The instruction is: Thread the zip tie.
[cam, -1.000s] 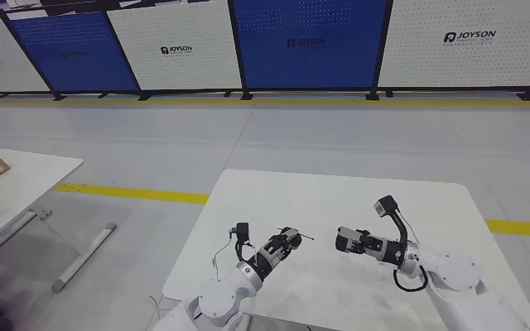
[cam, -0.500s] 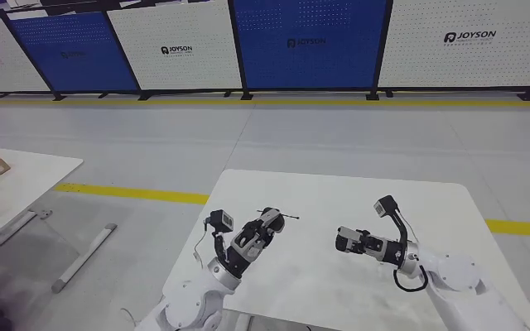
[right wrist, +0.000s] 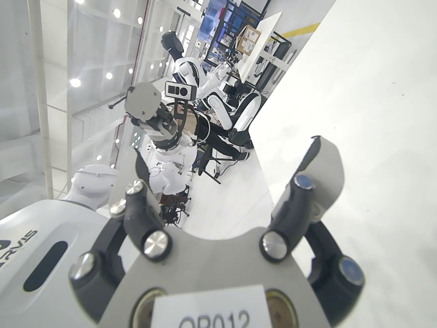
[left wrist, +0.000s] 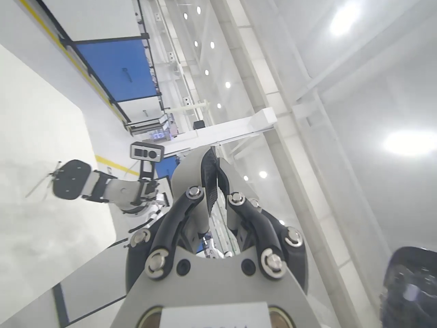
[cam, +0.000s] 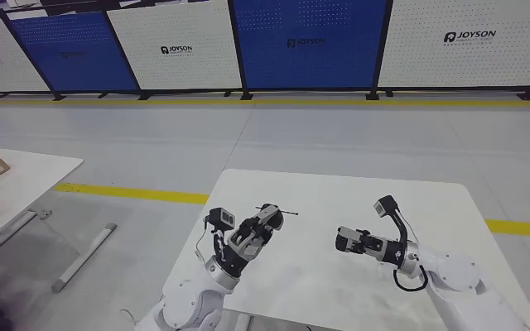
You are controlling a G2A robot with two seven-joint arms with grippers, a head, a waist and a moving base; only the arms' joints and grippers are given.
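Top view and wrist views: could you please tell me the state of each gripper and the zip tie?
left gripper, shut on the zip tie
right gripper, open and empty
zip tie, held above the table, straight, not yet threaded into a loop

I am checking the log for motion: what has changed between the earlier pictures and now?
The left gripper, shut on the zip tie, drew away from the right gripper, upward and sideways in the top view, and is still moving. The right gripper kept its place.
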